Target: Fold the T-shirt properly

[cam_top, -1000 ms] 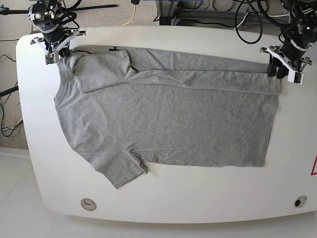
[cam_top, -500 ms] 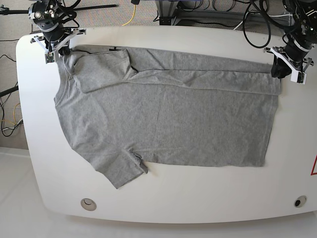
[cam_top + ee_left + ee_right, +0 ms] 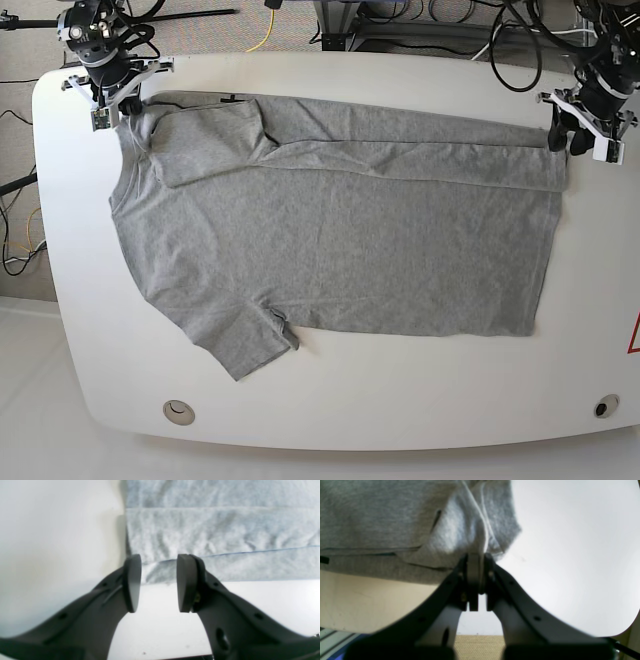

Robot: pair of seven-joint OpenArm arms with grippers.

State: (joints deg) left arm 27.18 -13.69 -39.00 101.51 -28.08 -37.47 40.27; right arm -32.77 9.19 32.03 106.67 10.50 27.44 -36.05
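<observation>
Grey T-shirt [image 3: 330,240] lies flat on the white table [image 3: 330,410] in the base view, long axis across the table, collar end at the view's left, hem at its right. Its far strip is folded over toward the near side. Wide bare table lies in front; the far edge is close behind the cloth.

Left wrist view: left tool [image 3: 158,582] stands parted with nothing between, over the hem corner.

Right wrist view: right tool [image 3: 476,580] is pinched on a raised fold of shirt; the pads are in view.
</observation>
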